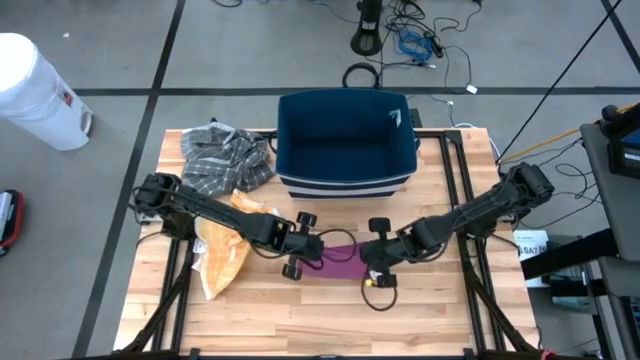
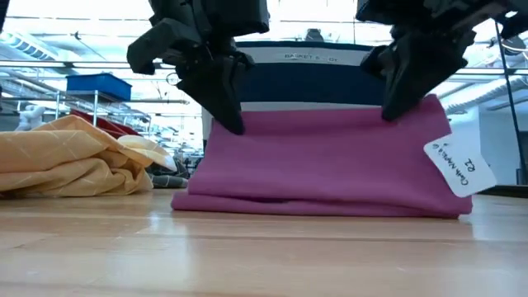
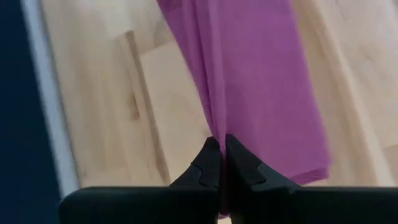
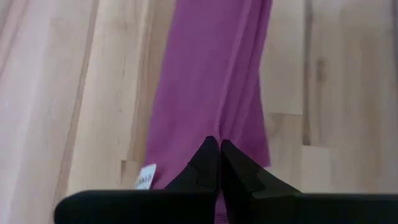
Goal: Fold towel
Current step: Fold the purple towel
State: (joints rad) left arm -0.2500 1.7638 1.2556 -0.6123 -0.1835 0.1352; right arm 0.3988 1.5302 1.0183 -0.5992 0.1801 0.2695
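Fig.: purple towel (image 2: 330, 161) at table centre, before the blue bin (image 1: 345, 140). Left gripper (image 2: 227, 111) & right gripper (image 2: 396, 103) each pinch shut on a top corner; cloth hangs below, long axis spanning both.

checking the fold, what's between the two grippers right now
The purple towel spans the stretch from the left gripper to the right gripper, each shut on its top edge. The low view shows this best.
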